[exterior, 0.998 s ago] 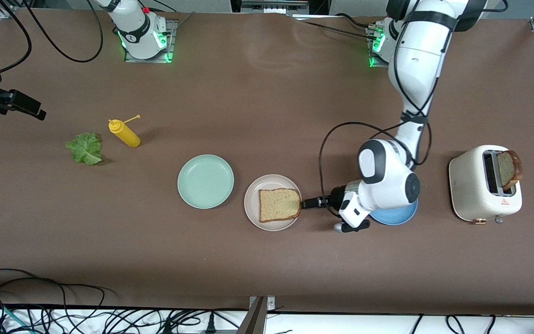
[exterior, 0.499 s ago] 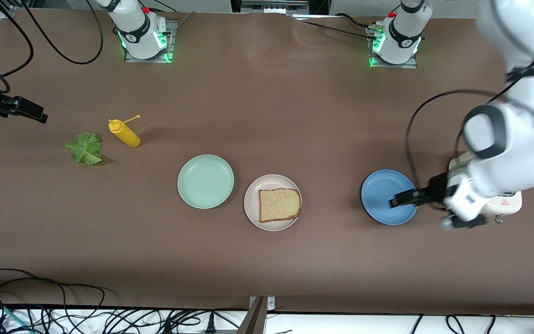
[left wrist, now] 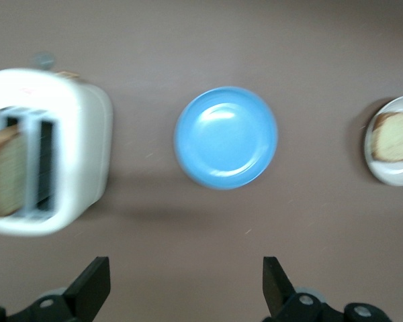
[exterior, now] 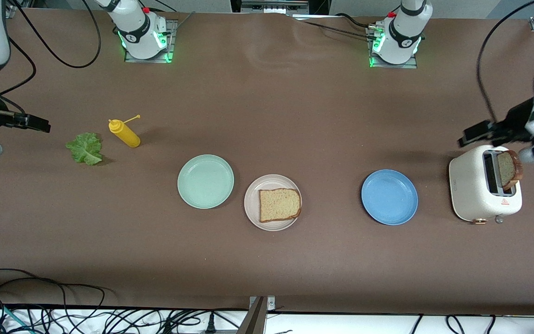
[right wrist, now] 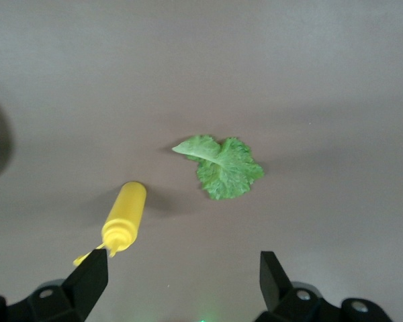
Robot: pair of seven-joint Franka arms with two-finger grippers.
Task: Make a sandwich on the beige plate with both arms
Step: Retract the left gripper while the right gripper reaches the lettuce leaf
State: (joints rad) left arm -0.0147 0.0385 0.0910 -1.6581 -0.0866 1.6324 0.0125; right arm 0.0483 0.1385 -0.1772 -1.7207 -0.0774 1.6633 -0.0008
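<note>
The beige plate (exterior: 251,204) sits mid-table with one brown bread slice (exterior: 280,204) flat on it. A second bread slice (exterior: 509,168) stands in the toaster (exterior: 475,185) at the left arm's end. The green lettuce leaf (exterior: 85,148) lies on the table at the right arm's end. My left gripper (exterior: 472,133) hangs open and empty in the air just beside the toaster; its wrist view shows the toaster (left wrist: 67,147), the blue plate (left wrist: 226,136) and the beige plate (left wrist: 389,176). My right gripper (exterior: 40,124) hovers open and empty near the lettuce (right wrist: 221,166).
A yellow mustard bottle (exterior: 124,133) lies beside the lettuce. A mint-green plate (exterior: 205,181) sits next to the beige plate, toward the right arm's end. A blue plate (exterior: 389,197) lies between the beige plate and the toaster. Cables run along the table's near edge.
My left arm has drawn away from the beige plate, passed over the blue plate and risen beside the toaster. The bread stayed on the plate. My right gripper has edged slightly toward the lettuce.
</note>
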